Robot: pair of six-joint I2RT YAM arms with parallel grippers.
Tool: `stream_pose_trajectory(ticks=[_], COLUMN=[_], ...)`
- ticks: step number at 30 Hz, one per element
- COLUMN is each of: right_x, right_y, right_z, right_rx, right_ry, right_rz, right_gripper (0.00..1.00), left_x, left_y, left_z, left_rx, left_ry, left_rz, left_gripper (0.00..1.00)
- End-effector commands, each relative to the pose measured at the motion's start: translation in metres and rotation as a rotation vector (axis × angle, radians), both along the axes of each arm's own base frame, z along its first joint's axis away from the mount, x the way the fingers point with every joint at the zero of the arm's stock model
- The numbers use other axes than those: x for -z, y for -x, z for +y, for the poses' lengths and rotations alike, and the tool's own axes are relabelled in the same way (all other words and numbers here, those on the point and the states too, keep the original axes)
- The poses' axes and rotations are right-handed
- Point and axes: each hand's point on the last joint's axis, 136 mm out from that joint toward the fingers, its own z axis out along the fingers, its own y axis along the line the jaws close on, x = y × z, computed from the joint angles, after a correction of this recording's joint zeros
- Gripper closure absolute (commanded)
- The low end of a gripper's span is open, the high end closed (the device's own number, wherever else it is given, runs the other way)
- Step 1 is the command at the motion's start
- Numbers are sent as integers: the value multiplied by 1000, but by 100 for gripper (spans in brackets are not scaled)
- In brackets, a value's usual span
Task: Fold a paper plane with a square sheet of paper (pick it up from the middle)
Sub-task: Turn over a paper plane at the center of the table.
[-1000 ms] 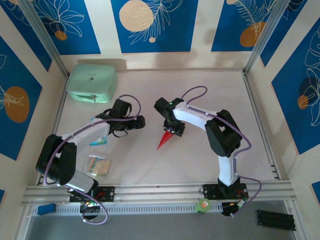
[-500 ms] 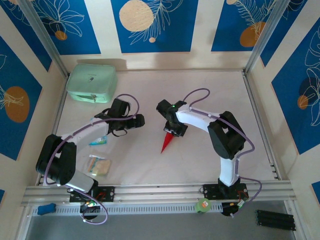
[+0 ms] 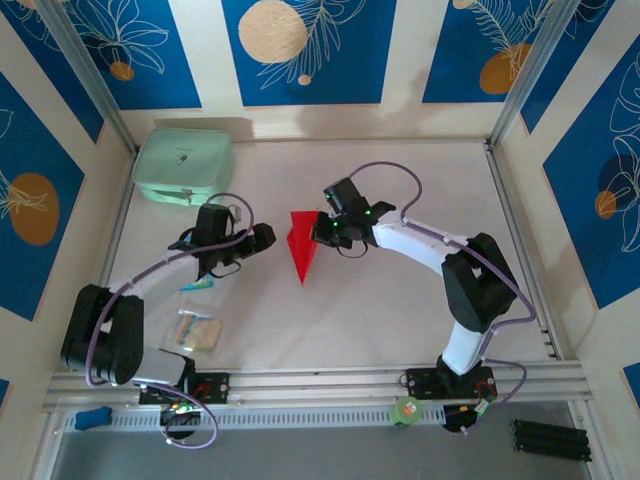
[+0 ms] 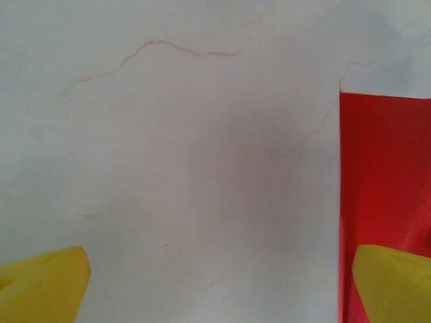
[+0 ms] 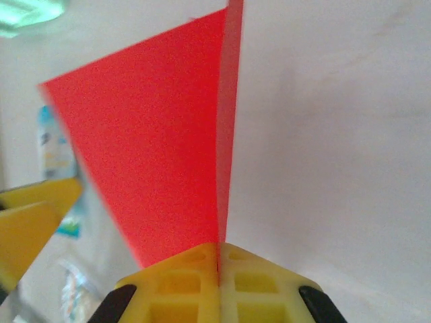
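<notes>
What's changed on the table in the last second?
The right gripper, now shut on the plane, carried it leftward and away from the bases, toward the left gripper. From above, the plane now shows a broader face. The left gripper drew slightly left and is open beside the plane. The green case and the packets stayed put.

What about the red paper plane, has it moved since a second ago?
Yes. In the overhead view the paper plane has shifted left and up the picture, closer to the green case, pinched in the right gripper.
</notes>
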Motion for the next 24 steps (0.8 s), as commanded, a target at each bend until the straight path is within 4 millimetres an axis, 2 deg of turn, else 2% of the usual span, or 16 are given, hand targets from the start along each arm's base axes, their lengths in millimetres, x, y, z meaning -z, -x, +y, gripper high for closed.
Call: stream_pose_trajectory(ticks=[1,7,13,16,19,24], right_x=[-19,7,40,50,57,71], right_y=[7,8,13,17,20,24], right_z=[24,15,-5,-16,-24,-34], right_rx=[-158,-153,-118,-97,-84,-59], right_ry=[-191,-271,-265,-259,-251,-231], right_rz=[-50,13,65,83,97,124], right_gripper=[97,97,97,97,97,97], left_x=[-22,-21,-6,4,13,25], left_y=[-6,-4,3,9,15,23], left_z=[-6,-18,-35,-45,-59,-86], left_rx=[3,35,83,107,137,188], left_ry=[86,159,240,277,307,371], left_rz=[-70,-45,25,63,100,148], left_gripper=[1,1,0,4,12,37])
